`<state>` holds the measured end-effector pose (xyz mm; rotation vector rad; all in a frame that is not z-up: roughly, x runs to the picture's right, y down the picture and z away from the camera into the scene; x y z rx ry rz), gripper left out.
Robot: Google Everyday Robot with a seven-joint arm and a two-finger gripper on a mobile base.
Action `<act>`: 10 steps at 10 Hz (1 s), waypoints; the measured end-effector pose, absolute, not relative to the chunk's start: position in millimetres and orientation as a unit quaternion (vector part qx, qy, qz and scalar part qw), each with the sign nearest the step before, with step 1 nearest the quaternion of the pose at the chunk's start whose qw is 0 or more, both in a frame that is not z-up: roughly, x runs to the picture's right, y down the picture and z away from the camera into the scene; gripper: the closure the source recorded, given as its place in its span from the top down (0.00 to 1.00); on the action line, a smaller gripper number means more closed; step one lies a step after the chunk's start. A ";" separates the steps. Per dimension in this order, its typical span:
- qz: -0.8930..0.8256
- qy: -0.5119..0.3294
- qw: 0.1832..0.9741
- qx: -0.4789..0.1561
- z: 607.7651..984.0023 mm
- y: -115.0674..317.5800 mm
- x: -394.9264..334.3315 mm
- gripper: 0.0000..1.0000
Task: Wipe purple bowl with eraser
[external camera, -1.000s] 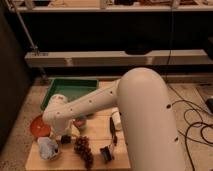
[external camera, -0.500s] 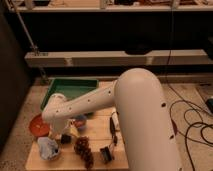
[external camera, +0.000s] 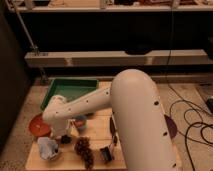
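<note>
Gripper [external camera: 65,137], jaw state indiscernible, hangs low over the wooden table [external camera: 97,127]. Round purple bowl [external camera: 171,126] sits well to its right, mostly hidden behind the arm; eraser unidentified. Secure eraser before traversing.

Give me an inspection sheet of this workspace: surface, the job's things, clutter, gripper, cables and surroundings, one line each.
Surface: wooden table, crowded on its left half.
Job's things: purple bowl only partly seen at the right, behind the arm; dark block that may be the eraser standing on edge near the table's middle.
Clutter: green tray at the back left; orange-red bowl at the left edge; crumpled pale bag at the front left; grape bunch; black clip-like tool at the front.
Gripper: gripper low over the table's left side, beside the orange-red bowl.
Cables: black cables looped on the floor at the right.
Surroundings: dark shelving behind the table.
</note>
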<state>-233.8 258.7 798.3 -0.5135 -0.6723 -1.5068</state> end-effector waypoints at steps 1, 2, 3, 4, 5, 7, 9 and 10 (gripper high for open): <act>-0.664 -0.296 0.649 -0.226 798.7 259.5 -233.2 0.58; -0.664 -0.296 0.648 -0.227 799.0 260.0 -232.5 0.48; -0.663 -0.299 0.648 -0.224 799.2 259.8 -233.2 0.36; -0.663 -0.302 0.648 -0.223 798.9 259.7 -234.2 0.26; -0.662 -0.304 0.648 -0.221 797.9 259.5 -235.7 0.18; -0.661 -0.305 0.650 -0.218 791.3 251.7 -237.2 0.01; -0.663 -0.295 0.653 -0.216 778.9 233.6 -234.7 0.00; -0.666 -0.287 0.655 -0.212 766.5 215.3 -233.8 0.00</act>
